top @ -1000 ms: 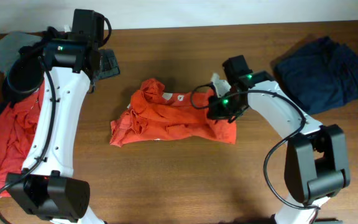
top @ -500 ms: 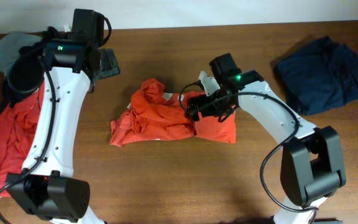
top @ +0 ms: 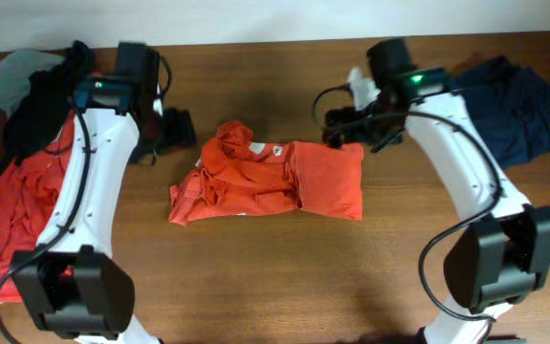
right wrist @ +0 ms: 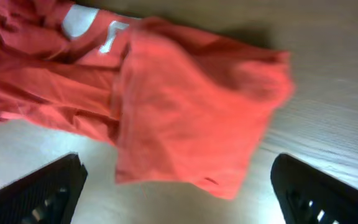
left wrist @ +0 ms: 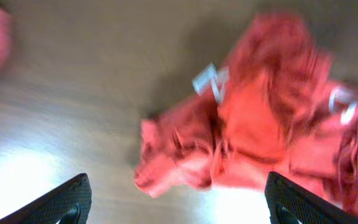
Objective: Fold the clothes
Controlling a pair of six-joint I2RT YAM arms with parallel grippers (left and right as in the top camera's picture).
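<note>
The orange-red T-shirt [top: 270, 183] lies bunched in the middle of the table, its right part flat and its left part crumpled, with a white label [top: 277, 150] showing. My left gripper [top: 175, 130] hovers open just off the shirt's upper left. In the left wrist view the crumpled shirt [left wrist: 260, 137] is blurred, and the left gripper [left wrist: 179, 208] has nothing between its fingers. My right gripper [top: 345, 124] hangs open above the shirt's upper right corner. The right wrist view shows the flat part of the shirt [right wrist: 191, 118] beyond the empty right gripper [right wrist: 179, 199].
A heap of clothes sits at the table's left edge: an orange-red piece [top: 22, 196], a black one [top: 46, 110] and a grey one [top: 12, 75]. A navy garment [top: 514, 105] lies at the back right. Bare wood [top: 285, 277] runs along the front.
My right gripper has opened, let go of the shirt's right part and pulled back up and to the right. The left gripper has come down toward the shirt's upper left.
</note>
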